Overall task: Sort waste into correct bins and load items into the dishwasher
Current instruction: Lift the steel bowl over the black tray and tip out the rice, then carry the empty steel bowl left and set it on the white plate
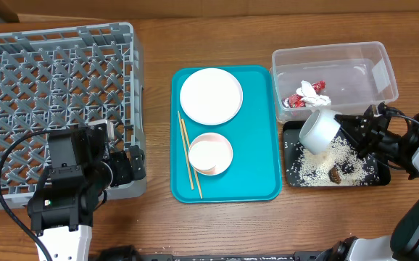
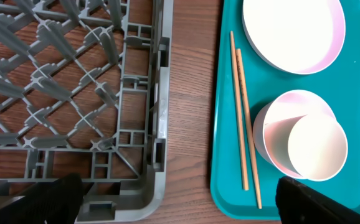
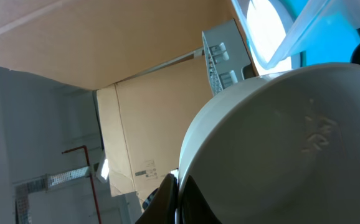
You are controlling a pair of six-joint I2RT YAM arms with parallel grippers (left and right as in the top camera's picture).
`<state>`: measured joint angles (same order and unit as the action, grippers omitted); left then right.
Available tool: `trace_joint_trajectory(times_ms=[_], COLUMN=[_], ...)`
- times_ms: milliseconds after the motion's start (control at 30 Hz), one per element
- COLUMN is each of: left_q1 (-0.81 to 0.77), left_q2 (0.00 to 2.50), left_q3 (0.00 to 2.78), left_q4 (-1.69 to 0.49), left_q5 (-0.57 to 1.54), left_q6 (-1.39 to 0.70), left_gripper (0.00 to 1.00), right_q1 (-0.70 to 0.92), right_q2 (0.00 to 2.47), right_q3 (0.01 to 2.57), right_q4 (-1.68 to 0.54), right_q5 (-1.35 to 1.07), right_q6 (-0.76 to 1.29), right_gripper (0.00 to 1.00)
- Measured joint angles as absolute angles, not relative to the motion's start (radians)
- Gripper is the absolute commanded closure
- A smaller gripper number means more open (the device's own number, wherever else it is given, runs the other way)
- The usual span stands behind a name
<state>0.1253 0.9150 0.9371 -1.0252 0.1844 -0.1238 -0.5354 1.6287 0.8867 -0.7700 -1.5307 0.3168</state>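
Overhead: cup in R grip over black tray, rack far left

1. Small white cup hangs tilted above the black tray, at the end toward the teal tray. Rice and a brown lump lie below it. Right gripper is clamped on the cup from the outer side. Cup axis slants; I can't tell which end is the mouth.

2. Dish rack lies well left, w/ teal tray between. Left gripper hovers at the rack's corner, spread wide, empty. My judgement: L arm is nearer the rack; R arm faces a long reach across.

3. Right wrist view shows cup up close, part of teal tray behind. Left wrist view shows its fingers apart and chopsticks lengthwise beside the pink bowl. Only overhead shows the wrapper in the clear tub.
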Motion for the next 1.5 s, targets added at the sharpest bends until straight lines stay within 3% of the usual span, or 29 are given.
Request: trace_joint_trajectory(times_ms=[467, 700, 900, 1100, 1333, 1500], left_q1=[0.125, 0.125, 0.125, 0.125, 0.125, 0.125], left_q2=[0.915, 0.915, 0.915, 0.915, 0.915, 0.915], left_q3=[0.937, 0.937, 0.937, 0.937, 0.937, 0.937], left_q4=[-1.025, -1.025, -1.025, -1.024, -1.024, -1.024], left_q5=[0.184, 0.184, 0.184, 0.184, 0.185, 0.185], left_q6=[-0.124, -0.124, -0.124, -0.124, -0.124, -0.124], left_gripper=[0.00, 0.00, 0.00, 0.00, 0.00, 0.00], right_q1=[-0.535, -0.534, -0.501, -0.488, -0.488, -0.483], right_q2=[1.629, 1.629, 1.629, 1.629, 1.629, 1.628], right_q3=[0.887, 0.887, 0.886, 0.886, 0.890, 0.956], right_q4=[-0.770, -0.786, -0.865, -0.869, -0.956, -1.185], right_q5=[-1.528, -1.293, -1.443, -1.505, -1.297, -1.187], right_q6=[0.316, 0.312, 0.025, -0.083, -0.080, -0.214], right_gripper=[0.96, 0.96, 0.96, 0.96, 0.96, 0.96])
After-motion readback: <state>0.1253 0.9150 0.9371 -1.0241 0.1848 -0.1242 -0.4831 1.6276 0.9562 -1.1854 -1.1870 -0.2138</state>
